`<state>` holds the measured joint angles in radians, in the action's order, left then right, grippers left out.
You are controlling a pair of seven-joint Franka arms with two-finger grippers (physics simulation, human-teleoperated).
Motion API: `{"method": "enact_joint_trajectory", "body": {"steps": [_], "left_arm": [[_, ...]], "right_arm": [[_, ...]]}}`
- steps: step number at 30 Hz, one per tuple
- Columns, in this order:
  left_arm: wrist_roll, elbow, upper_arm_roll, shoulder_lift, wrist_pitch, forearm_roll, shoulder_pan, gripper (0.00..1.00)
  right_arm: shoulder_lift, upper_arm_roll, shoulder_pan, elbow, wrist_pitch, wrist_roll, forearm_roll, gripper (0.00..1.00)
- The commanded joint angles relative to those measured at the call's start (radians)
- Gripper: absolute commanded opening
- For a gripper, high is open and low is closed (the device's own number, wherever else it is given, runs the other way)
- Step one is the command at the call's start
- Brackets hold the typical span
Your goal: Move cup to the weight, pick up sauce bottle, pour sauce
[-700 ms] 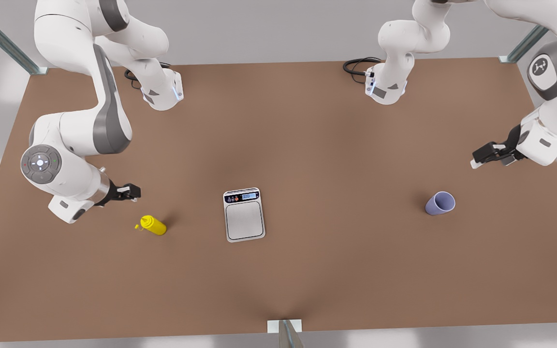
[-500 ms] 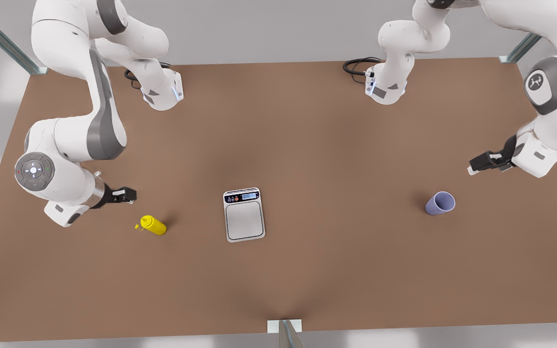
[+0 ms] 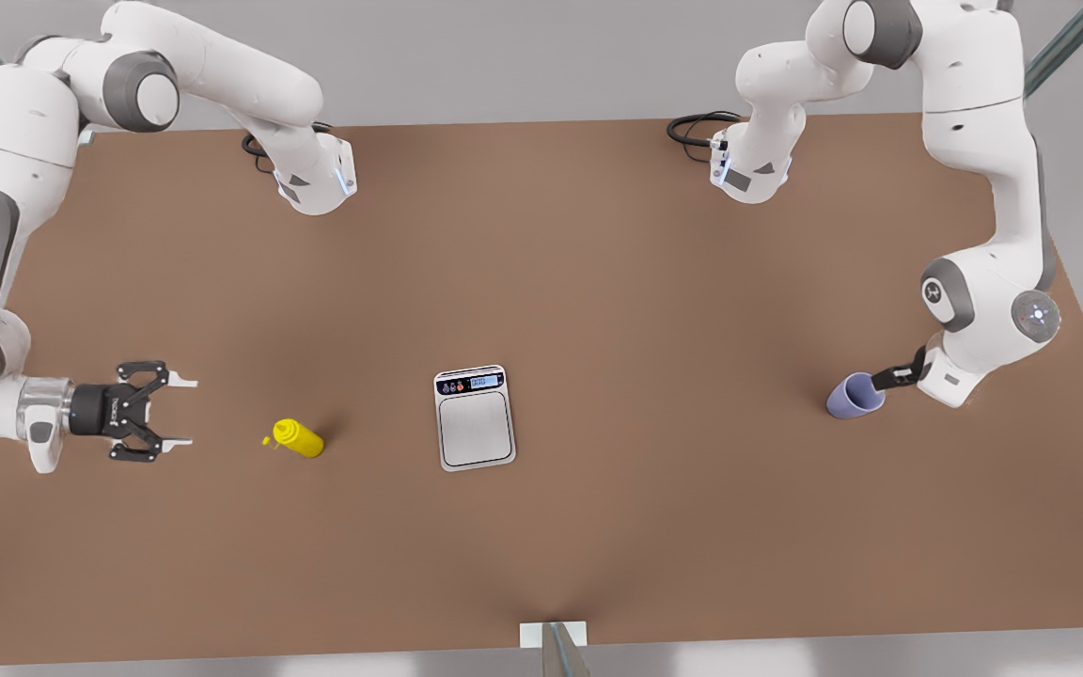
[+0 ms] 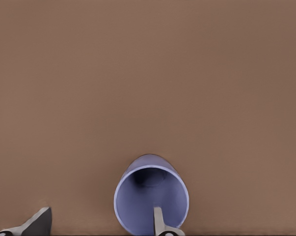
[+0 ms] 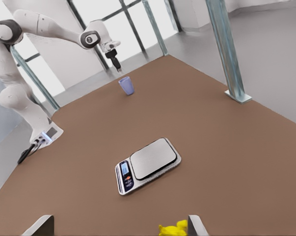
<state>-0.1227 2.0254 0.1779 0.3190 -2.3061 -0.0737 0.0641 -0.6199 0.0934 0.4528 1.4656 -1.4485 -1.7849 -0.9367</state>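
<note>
The lavender-blue cup (image 3: 852, 397) stands upright near the front view's right. My left gripper (image 3: 885, 378) is at its rim, open. In the left wrist view one finger (image 4: 159, 222) reaches inside the cup (image 4: 143, 196) and the other finger (image 4: 39, 223) is well outside it. The yellow sauce bottle (image 3: 297, 438) stands upright at the front view's left. My right gripper (image 3: 186, 412) hovers low, open, a short way from the bottle and pointing at it. The weight (image 3: 475, 417) sits bare in the middle of the table. From the right wrist I see the bottle (image 5: 173, 229), the weight (image 5: 148, 164) and the far cup (image 5: 126, 86).
Both arm bases (image 3: 316, 179) (image 3: 748, 169) with black cables stand along the brown table's (image 3: 598, 282) back edge. Metal frame posts (image 5: 226, 49) rise at the corners. A small bracket (image 3: 553, 636) sits at the front edge.
Both arms swung down. The right gripper backed away toward the front view's left, turned level with the bottle and opened wide. The left gripper dropped onto the cup's rim.
</note>
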Motion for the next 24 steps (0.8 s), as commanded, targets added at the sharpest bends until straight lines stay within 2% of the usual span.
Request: {"method": "enact_joint_trajectory", "body": {"steps": [1, 4, 11, 17, 19, 20, 24], "left_arm": [[0.0, 0.001, 0.0, 0.002, -0.001, 0.0, -0.001, 1.0], [0.0, 0.002, -0.001, 0.035, -0.009, 0.0, 0.0, 1.0], [-0.003, -0.002, -0.001, 0.104, -0.061, 0.002, 0.0, 1.0], [-0.005, -0.008, -0.001, 0.144, -0.061, 0.006, 0.0, 0.99], [-0.006, -0.011, -0.001, 0.146, -0.061, 0.005, 0.0, 0.53], [-0.006, -0.016, -0.001, 0.146, -0.061, 0.005, 0.0, 0.42], [-0.003, -0.016, -0.003, 0.146, -0.059, 0.005, 0.0, 0.21]], "right_arm": [[-0.018, 0.0, 0.0, 0.001, -0.003, -0.034, -0.002, 1.0], [-0.158, 0.0, 0.004, 0.001, -0.018, -0.267, -0.034, 1.0], [-0.314, 0.0, 0.001, -0.001, -0.067, -0.487, -0.044, 1.0], [-0.348, 0.0, -0.002, 0.001, -0.099, -0.524, -0.05, 1.0], [-0.353, 0.0, -0.009, 0.001, -0.136, -0.522, -0.077, 1.0], [-0.353, 0.0, -0.017, 0.001, -0.136, -0.522, -0.079, 1.0], [-0.351, 0.0, -0.042, 0.022, -0.13, -0.559, -0.07, 1.0]]}}
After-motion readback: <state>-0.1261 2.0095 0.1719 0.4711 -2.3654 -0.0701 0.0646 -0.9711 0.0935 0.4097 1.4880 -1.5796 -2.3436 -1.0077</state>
